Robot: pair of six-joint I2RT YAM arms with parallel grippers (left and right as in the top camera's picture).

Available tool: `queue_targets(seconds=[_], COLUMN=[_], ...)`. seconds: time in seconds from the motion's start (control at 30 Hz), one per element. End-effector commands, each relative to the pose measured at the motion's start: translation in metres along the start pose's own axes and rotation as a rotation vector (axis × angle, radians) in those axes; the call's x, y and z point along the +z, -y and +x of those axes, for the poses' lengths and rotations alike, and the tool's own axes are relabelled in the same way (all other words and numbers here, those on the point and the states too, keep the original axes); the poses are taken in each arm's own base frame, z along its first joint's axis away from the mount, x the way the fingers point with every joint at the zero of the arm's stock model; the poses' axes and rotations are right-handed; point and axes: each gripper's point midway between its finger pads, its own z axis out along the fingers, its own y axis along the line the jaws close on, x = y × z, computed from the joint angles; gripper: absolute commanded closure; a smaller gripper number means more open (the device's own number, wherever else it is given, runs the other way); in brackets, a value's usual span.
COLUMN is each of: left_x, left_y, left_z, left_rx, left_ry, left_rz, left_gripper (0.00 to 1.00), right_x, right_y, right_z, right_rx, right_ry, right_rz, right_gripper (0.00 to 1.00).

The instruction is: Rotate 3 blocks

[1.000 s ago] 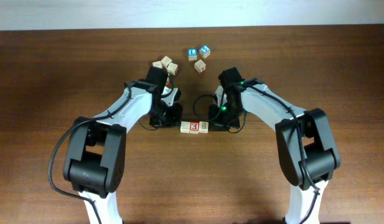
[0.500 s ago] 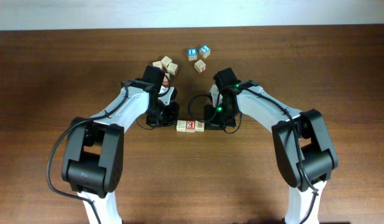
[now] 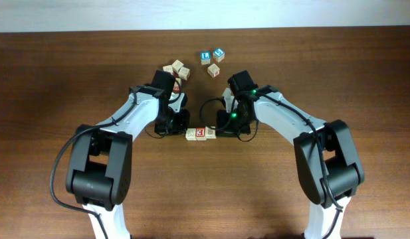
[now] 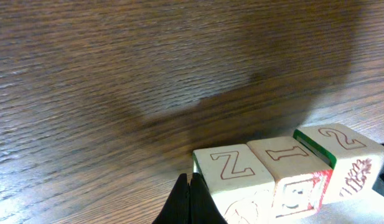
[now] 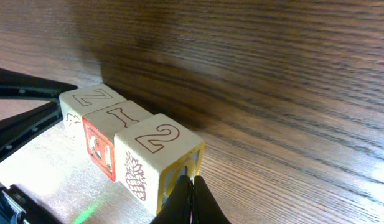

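Note:
Three wooden blocks lie in a tight row: a pale Z block (image 3: 191, 135) (image 4: 232, 171) (image 5: 92, 99), a red-faced I block (image 3: 201, 133) (image 4: 285, 158) (image 5: 101, 146) in the middle, and a 2 block (image 3: 210, 133) (image 4: 338, 146) (image 5: 155, 140) with a yellow end face. My left gripper (image 3: 185, 131) (image 4: 190, 190) is shut, its tip against the Z block's outer end. My right gripper (image 3: 218, 131) (image 5: 193, 190) is shut too, its tip pressed on the yellow end of the 2 block. The row sits squeezed between the two tips.
Two blue-faced cubes (image 3: 205, 56) (image 3: 219, 53) and a tan cube (image 3: 213, 70) lie at the back. A small cluster of tan cubes (image 3: 177, 68) sits behind the left arm. The left gripper's dark fingers (image 5: 23, 121) show at the left of the right wrist view.
The row of three blocks has slid a little to the left and away from the front edge, with both shut grippers moving along at its ends.

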Motion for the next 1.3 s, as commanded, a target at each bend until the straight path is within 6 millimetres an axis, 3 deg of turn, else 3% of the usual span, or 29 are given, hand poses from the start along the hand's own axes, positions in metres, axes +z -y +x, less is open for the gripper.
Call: queue_targets(seconds=[0.0,0.43,0.9,1.27], left_x=[0.007,0.007,0.007,0.007], left_y=[0.022,0.022,0.022,0.022], left_z=[0.01,0.01,0.01,0.01], left_rx=[0.01,0.01,0.01,0.01], left_ry=[-0.039,-0.04,-0.04,-0.04], left_rz=[0.089,0.089,0.089,0.089], left_gripper=[1.0,1.0,1.0,1.0], right_x=[-0.007,-0.006,-0.02,-0.014], right_y=[-0.044,-0.054,-0.063,-0.071], right_z=[0.011,0.016,0.014,0.02], right_rx=[-0.09,-0.116,-0.137,-0.162], right_ry=[-0.017,-0.021,0.01,-0.001], right_rz=[-0.126,-0.129,-0.142,-0.138], right_gripper=[0.95,0.95,0.96,0.95])
